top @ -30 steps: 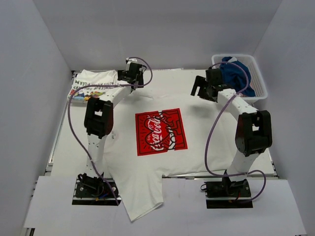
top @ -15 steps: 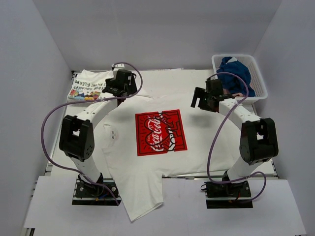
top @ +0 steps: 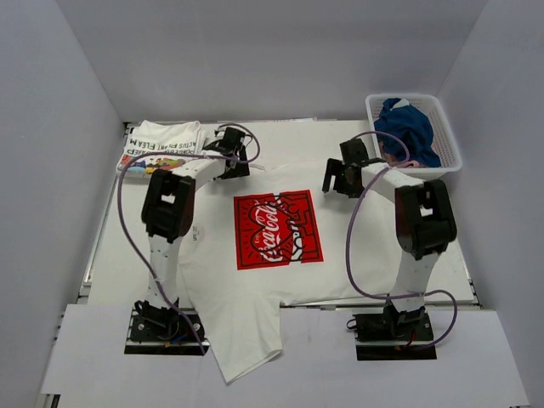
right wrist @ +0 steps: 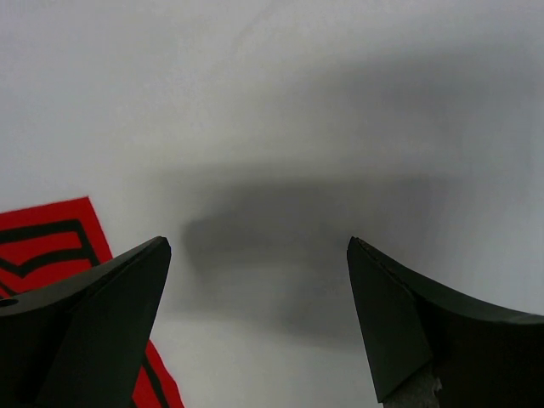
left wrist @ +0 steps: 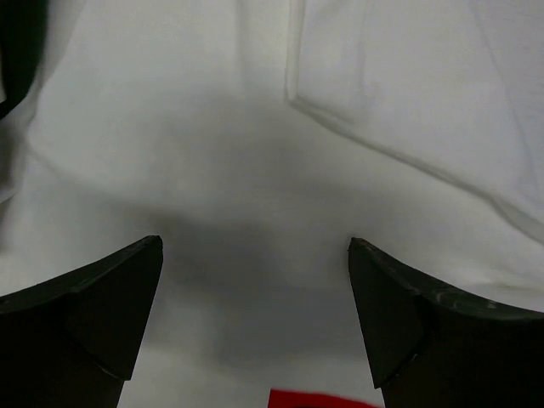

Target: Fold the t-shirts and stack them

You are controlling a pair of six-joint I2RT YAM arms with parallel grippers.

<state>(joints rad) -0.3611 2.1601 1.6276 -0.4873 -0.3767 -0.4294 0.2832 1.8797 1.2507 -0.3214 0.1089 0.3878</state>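
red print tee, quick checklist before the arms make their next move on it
1. Left gripper open and empty: ok.
2. Right gripper open and empty: ok.
3. Red print tee spread flat, print up: ok.
4. Whole tee on the table: not ok, its near sleeve lies past the front edge.
5. Grippers touching the cloth: cannot tell, both wrist views show shadowed white and some red print beneath.
6. Folded lettered tee at the far left, apart from the left gripper: ok.
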